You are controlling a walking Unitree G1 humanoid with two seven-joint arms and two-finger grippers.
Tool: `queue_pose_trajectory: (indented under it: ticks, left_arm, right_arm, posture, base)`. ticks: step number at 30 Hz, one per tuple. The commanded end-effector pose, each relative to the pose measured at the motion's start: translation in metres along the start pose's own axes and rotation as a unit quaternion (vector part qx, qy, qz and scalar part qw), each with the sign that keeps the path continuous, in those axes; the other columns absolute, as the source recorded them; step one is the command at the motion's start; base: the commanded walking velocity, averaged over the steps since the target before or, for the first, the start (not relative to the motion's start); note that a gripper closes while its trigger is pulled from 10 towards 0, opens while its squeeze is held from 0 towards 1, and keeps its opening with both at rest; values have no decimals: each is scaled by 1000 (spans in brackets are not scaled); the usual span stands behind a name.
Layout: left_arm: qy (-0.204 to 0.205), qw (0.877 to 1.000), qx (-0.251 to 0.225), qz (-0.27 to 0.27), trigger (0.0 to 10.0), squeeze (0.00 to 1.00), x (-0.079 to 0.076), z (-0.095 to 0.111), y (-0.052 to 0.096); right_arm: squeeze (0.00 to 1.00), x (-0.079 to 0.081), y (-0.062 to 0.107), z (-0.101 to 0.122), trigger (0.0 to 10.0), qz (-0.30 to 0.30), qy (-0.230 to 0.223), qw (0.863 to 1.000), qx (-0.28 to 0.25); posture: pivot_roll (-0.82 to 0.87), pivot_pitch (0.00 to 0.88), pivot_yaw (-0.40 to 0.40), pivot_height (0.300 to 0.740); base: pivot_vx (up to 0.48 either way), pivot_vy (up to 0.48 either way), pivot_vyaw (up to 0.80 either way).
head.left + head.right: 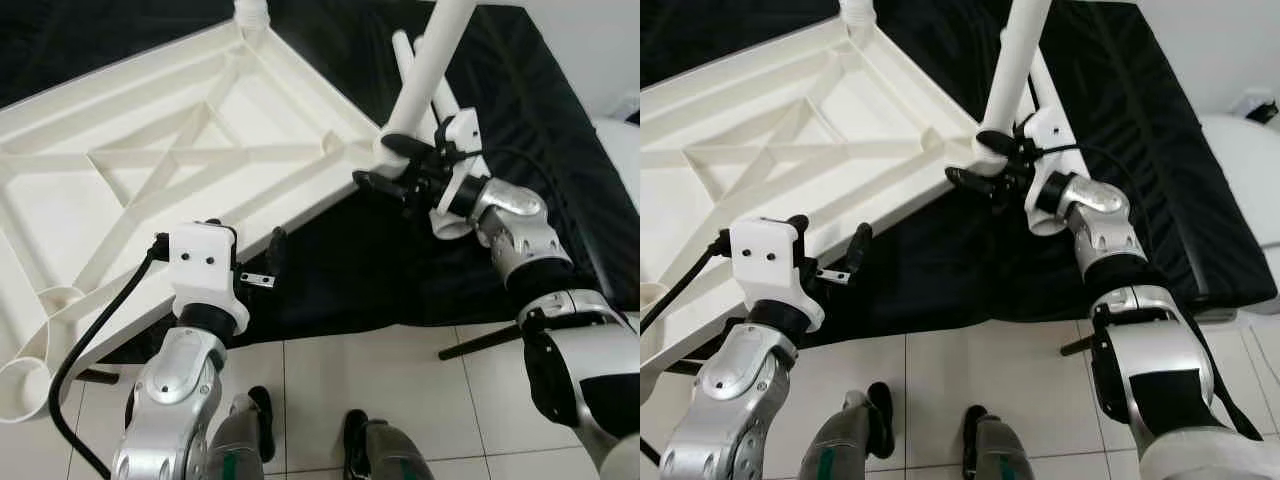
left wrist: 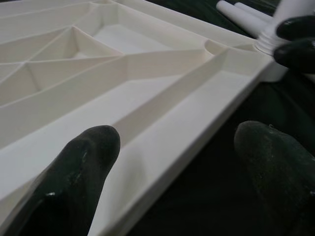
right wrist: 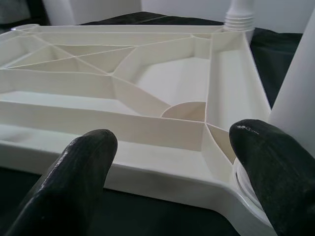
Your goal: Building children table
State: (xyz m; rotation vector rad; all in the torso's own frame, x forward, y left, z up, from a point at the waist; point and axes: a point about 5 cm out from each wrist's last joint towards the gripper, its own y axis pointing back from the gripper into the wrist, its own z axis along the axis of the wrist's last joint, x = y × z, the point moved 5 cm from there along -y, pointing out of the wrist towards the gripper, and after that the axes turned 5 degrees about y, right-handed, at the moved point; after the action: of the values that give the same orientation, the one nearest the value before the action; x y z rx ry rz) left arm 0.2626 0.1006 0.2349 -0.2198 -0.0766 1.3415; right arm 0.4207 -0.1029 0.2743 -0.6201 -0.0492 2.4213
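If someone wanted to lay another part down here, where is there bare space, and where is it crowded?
Bare black cloth lies to the right of the right end effector, toward the white wall. Bare floor tiles lie below the cloth's near edge. It is crowded at the tabletop corner, where the right end effector meets the leg, with spare legs behind. The left end effector straddles the near rim.

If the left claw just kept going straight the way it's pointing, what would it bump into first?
Most likely the near rim of the upturned white tabletop, which lies right ahead of the open left gripper. Depth is hard to judge, so one finger might slip past onto the black cloth.
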Motion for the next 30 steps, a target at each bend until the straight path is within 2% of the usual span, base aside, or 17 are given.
queue_pose_trajectory:
  ticks: [1,2,5,6,7,10,14,16,18,19,20,22,23,25,26,30]
  left_arm:
    - [42,999,2,-4,10000,0,-11,2,5]
    - [43,999,4,-4,10000,0,-12,2,5]
    - [42,999,6,-5,10000,0,-13,2,4]
    - [42,999,6,-5,10000,0,-13,2,4]
    - [43,999,7,-9,10000,0,-13,2,2]
    - [42,999,8,-12,10000,0,-14,2,0]
    - [17,1000,3,-25,10000,0,-11,4,-14]
    - [16,1000,1,-25,10000,0,-4,4,-19]
    - [-13,1000,6,-18,10000,0,9,0,-26]
    - [-13,1000,6,-18,10000,0,9,0,-26]
    - [-15,1000,5,-8,10000,0,19,0,-31]
    - [-9,1000,5,6,10000,0,32,1,-40]
    - [-9,1000,5,6,10000,0,32,1,-40]
    - [-2,1000,1,23,10000,0,45,2,-49]
    - [-2,1000,1,23,10000,0,45,2,-49]
    - [4,999,12,36,10000,0,58,-4,-64]
  right_arm:
    - [0,-4,2,-9,10000,-27,-3,1000,11]
    - [0,-4,-5,5,10000,-31,-4,999,-24]
    - [0,4,-13,26,10000,-16,-24,995,-96]
    - [0,4,-13,26,10000,-16,-24,995,-96]
    - [0,9,-14,39,10000,-7,-26,990,-138]
    - [0,12,-14,49,10000,-4,-37,985,-168]
    - [0,25,-8,77,10000,-19,-51,968,-245]
    - [0,28,-4,77,10000,-39,-64,965,-251]
    - [0,35,5,69,10000,-58,-57,967,-241]
    - [0,35,5,69,10000,-58,-57,967,-241]
    - [0,38,10,64,10000,-70,-60,968,-233]
    - [0,38,19,55,10000,-103,-71,968,-216]
    - [0,38,19,55,10000,-103,-71,968,-216]
    - [0,36,27,43,10000,-150,-68,969,-187]
    - [0,36,27,43,10000,-150,-68,969,-187]
    - [0,38,35,23,10000,-196,-86,966,-146]
  posture:
    - [82,458,-45,740]
    - [91,461,-42,740]
    - [95,454,-35,740]
    - [95,454,-35,740]
    - [95,451,-34,740]
    - [91,436,-29,740]
    - [78,401,-22,740]
    - [77,397,-22,740]
    - [74,383,-20,740]
    - [74,383,-20,740]
    - [69,354,-16,740]
    - [65,330,-14,740]
    - [65,330,-14,740]
    - [63,307,-11,740]
    - [63,307,-11,740]
    - [48,235,-9,740]
  base:
    - [0,0,0]
    - [0,0,0]
    - [0,0,0]
    - [0,0,0]
    - [0,0,0]
    - [0,0,0]
    - [0,0,0]
    - [0,0,0]
    - [0,0,0]
    - [0,0,0]
    - [0,0,0]
    - [0,0,0]
    - [0,0,0]
    - [0,0,0]
    - [0,0,0]
    - [0,0,0]
